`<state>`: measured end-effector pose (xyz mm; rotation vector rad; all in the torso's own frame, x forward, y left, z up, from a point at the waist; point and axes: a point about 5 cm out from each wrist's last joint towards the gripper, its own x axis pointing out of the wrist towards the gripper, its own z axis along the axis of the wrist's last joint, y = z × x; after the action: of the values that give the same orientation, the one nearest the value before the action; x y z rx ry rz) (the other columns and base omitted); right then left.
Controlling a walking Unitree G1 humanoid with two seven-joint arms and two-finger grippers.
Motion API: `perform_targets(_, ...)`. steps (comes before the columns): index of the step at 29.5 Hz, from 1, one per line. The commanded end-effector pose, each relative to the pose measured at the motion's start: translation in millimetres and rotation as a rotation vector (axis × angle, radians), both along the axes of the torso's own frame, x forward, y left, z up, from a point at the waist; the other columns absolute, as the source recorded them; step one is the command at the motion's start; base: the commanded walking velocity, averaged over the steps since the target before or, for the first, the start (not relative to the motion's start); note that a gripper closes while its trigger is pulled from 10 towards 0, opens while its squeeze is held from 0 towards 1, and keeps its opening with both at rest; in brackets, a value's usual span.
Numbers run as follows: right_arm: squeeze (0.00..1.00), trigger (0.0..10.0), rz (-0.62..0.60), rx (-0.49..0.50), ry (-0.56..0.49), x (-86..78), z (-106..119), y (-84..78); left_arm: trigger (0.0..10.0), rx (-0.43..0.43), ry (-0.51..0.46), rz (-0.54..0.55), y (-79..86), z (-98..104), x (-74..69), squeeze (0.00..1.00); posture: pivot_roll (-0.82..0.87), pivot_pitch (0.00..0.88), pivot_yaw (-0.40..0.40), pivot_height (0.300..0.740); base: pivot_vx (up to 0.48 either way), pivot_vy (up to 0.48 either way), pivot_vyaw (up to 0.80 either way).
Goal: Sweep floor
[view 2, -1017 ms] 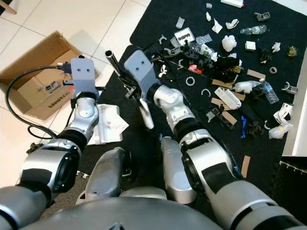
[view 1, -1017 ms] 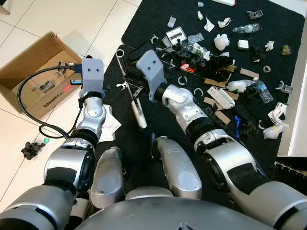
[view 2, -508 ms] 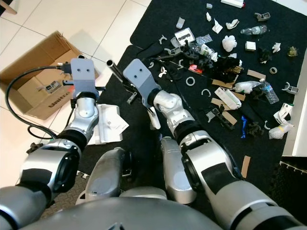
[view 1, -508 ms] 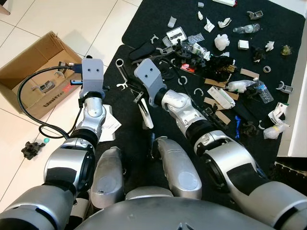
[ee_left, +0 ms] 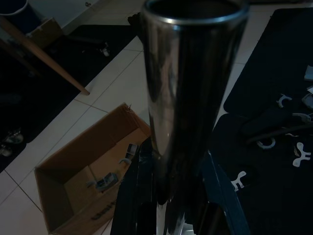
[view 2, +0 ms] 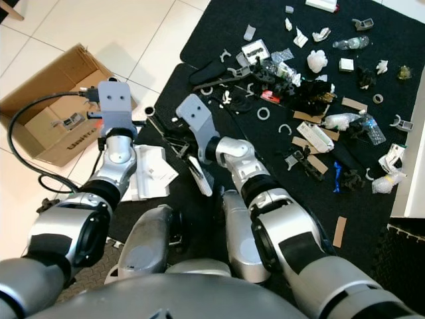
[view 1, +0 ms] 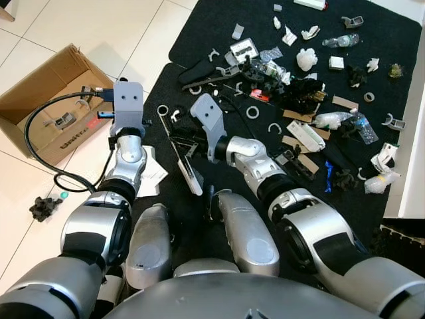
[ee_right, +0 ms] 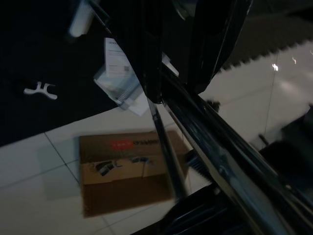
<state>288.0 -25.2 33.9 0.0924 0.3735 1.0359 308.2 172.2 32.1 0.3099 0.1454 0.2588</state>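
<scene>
Mid-sweep: both grippers, left gripper (ee_left: 171, 205) and right gripper (ee_right: 181, 73), each clamp a separate metal handle (ee_left: 188, 98) beside the cardboard box (view 1: 46, 100); next, drag the litter (view 1: 292, 86) across the black mat (view 1: 219, 26) boxward.

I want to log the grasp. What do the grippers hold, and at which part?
Each holds a separate metal pole: the left gripper near its open upper end, the right gripper lower on its shaft.
</scene>
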Motion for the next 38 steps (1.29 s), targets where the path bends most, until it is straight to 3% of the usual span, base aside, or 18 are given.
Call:
perform_targets(1, 0.00, 10.0, 0.053, 0.187, 0.234, -39.0, -9, 63.4, 10.0, 0.048, 0.149, 0.017, 9.5, -25, -18.3, 0.00, -0.01, 0.171, -0.056, 0.740, 0.000, 0.000, 0.00)
perform_targets(3, 0.00, 10.0, 0.041, 0.272, 0.296, -35.5, -1, 69.3, 10.0, 0.048, 0.148, 0.017, 9.3, -25, -18.1, 0.00, -0.02, 0.171, -0.058, 0.740, 0.000, 0.000, 0.00)
perform_targets(8, 0.00, 10.0, 0.122, 0.317, 0.301, -34.3, 7, 71.7, 10.0, 0.046, 0.147, 0.017, 9.0, -25, -17.9, 0.00, -0.02, 0.171, -0.059, 0.740, 0.000, 0.000, 0.00)
perform_targets(19, 0.00, 10.0, 0.331, 0.254, 0.300, -49.6, 2, 73.0, 10.0, 0.044, 0.147, 0.021, 8.5, -25, -18.2, 0.00, -0.02, 0.172, -0.064, 0.740, 0.000, 0.000, 0.00)
perform_targets(26, 0.00, 10.0, 0.333, 0.210, 0.241, -47.1, 3, 71.7, 10.0, 0.044, 0.149, 0.022, 8.6, -25, -18.2, 0.00, -0.02, 0.171, -0.064, 0.740, 0.000, 0.000, 0.00)
perform_targets(29, 0.00, 10.0, 0.058, 0.239, 0.068, -8.1, 30, 62.7, 10.0, 0.044, 0.149, 0.024, 8.6, -25, -18.4, 0.00, -0.02, 0.168, -0.067, 0.740, 0.000, 0.000, 0.00)
perform_targets(31, 0.00, 10.0, -0.097, 0.223, -0.108, 19.6, 55, 47.4, 10.0, 0.044, 0.149, 0.024, 8.8, -25, -18.5, 0.00, -0.02, 0.166, -0.063, 0.740, 0.000, 0.000, 0.00)
perform_targets(32, 0.00, 10.0, -0.128, 0.202, -0.192, 28.1, 65, 40.7, 10.0, 0.044, 0.150, 0.024, 8.8, -25, -18.5, 0.00, -0.02, 0.166, -0.063, 0.740, 0.000, 0.000, 0.00)
perform_targets(33, 0.00, 10.0, -0.128, 0.202, -0.192, 28.1, 65, 40.7, 10.0, 0.044, 0.150, 0.024, 8.8, -25, -18.5, 0.00, -0.02, 0.166, -0.063, 0.740, 0.000, 0.000, 0.00)
perform_targets(34, 0.00, 10.0, -0.156, 0.163, -0.281, 35.0, 73, 34.3, 10.0, 0.045, 0.150, 0.024, 9.0, -26, -18.5, 0.00, -0.03, 0.165, -0.060, 0.740, 0.000, 0.000, 0.00)
perform_targets(35, 0.00, 10.0, -0.211, 0.073, -0.435, 47.2, 87, 20.0, 10.0, 0.045, 0.152, 0.022, 9.2, -26, -18.6, 0.00, -0.03, 0.163, -0.059, 0.740, 0.000, 0.000, 0.00)
perform_targets(37, 0.00, 10.0, -0.211, 0.073, -0.435, 47.2, 87, 20.0, 10.0, 0.045, 0.152, 0.022, 9.2, -26, -18.6, 0.00, -0.03, 0.163, -0.059, 0.740, 0.000, 0.000, 0.00)
perform_targets(38, 0.00, 10.0, -0.255, 0.027, -0.501, 54.3, 94, 10.2, 10.0, 0.046, 0.153, 0.021, 9.2, -26, -18.5, 0.00, -0.03, 0.163, -0.059, 0.740, 0.000, 0.000, 0.00)
